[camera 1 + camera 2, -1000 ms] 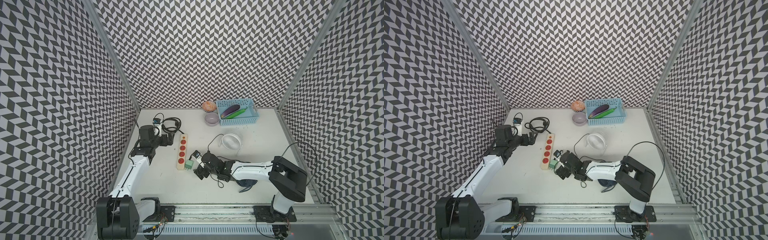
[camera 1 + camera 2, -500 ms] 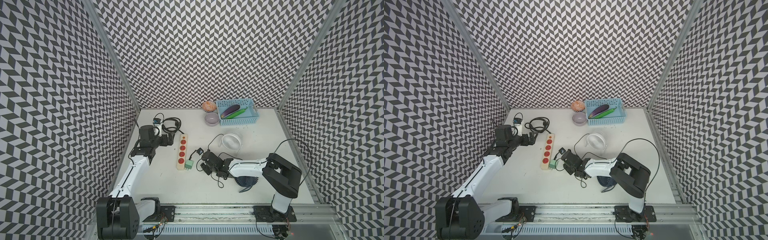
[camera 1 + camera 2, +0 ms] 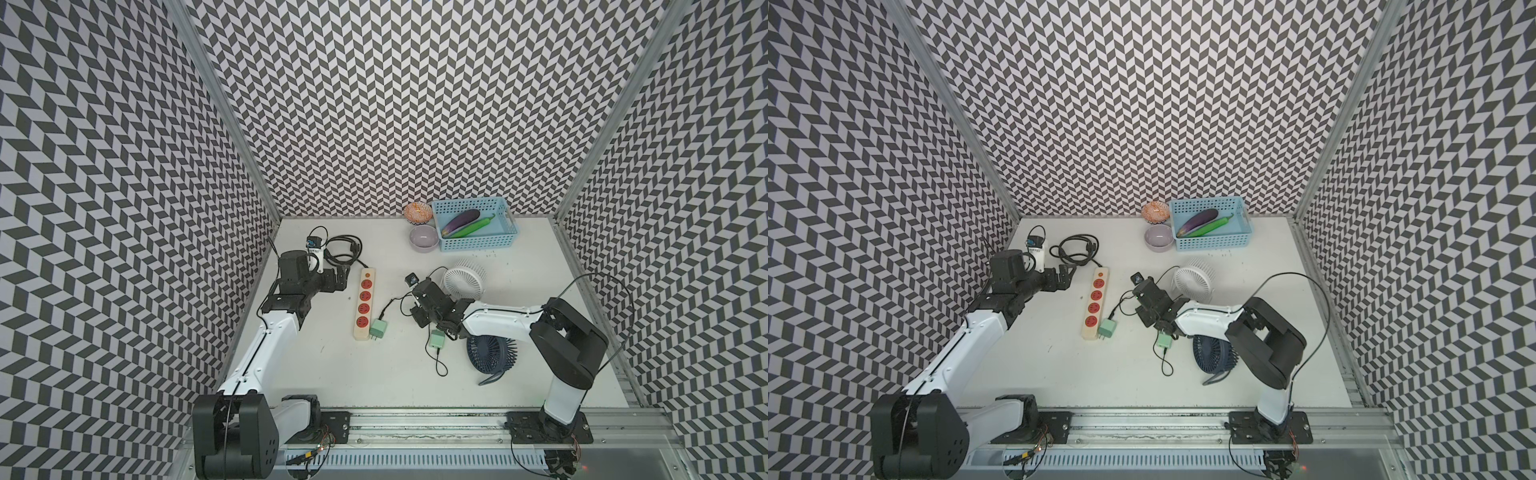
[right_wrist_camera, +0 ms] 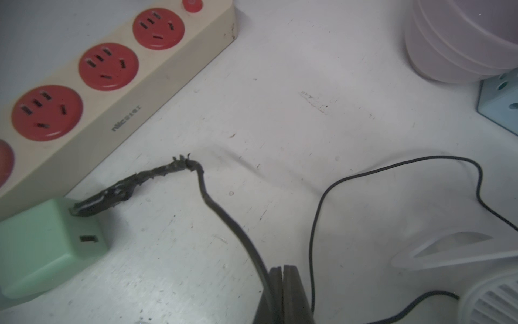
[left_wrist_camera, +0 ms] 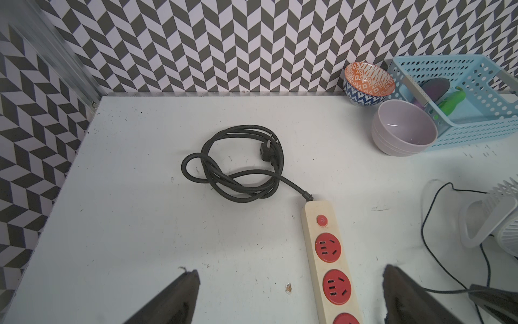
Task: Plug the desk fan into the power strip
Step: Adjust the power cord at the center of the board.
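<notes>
Right pincer [image 4: 282, 270] clenched tight; thin black cable [image 4: 224, 213] lies against its side, grasp unclear. Left pincer [image 5: 290, 271] spread wide, empty, just beside power strip [image 5: 322, 252] switch end.

A small grey print [image 4: 126, 118] is seen on the long side wall of the power strip [image 4: 145, 92] in the right wrist view, but its letters are too blurred to be read with certainty. A power sign is marked on the round red button [image 5: 322, 220] at the cord end of the strip, as shown in the left wrist view. In both top views, where the strip lies left of the middle of the frame, any writing is too small to be read.
</notes>
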